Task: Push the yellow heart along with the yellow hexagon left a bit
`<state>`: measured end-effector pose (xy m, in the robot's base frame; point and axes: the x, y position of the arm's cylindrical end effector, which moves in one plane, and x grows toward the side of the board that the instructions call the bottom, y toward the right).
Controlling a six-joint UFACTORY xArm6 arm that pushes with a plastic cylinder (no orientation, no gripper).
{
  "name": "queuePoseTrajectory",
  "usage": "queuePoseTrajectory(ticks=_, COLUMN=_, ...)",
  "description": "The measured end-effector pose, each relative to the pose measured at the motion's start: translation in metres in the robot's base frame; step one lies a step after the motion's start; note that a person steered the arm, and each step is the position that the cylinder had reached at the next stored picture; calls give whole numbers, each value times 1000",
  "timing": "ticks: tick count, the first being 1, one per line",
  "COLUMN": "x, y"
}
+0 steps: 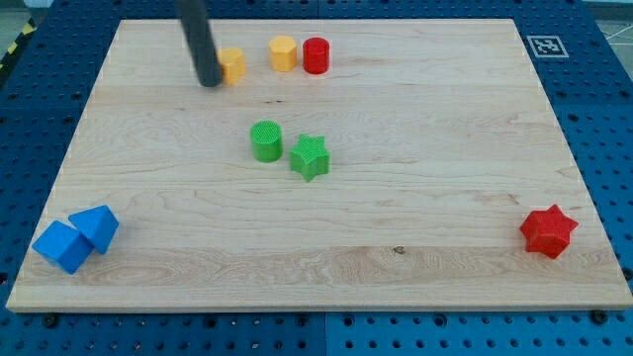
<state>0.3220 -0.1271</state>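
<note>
My tip rests on the wooden board near the view's top left. It stands right against the left side of a yellow block, which the rod partly hides; its shape looks like a heart but is hard to make out. The yellow hexagon sits a short way to the right of that block, apart from it. The rod comes down from the view's top edge.
A red cylinder sits just off the hexagon's right side. A green cylinder and a green star sit mid-board. Two blue blocks lie at the bottom left. A red star is at the bottom right.
</note>
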Motion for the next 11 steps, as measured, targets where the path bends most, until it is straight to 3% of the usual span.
queuePoseTrajectory(ticks=2, x=-8, y=75)
queuePoseTrajectory(ticks=3, x=1, y=62)
queuePoseTrajectory(ticks=5, x=17, y=-17)
queuePoseTrajectory(ticks=7, x=-13, y=-8)
queuePoseTrajectory(ticks=11, x=-13, y=39)
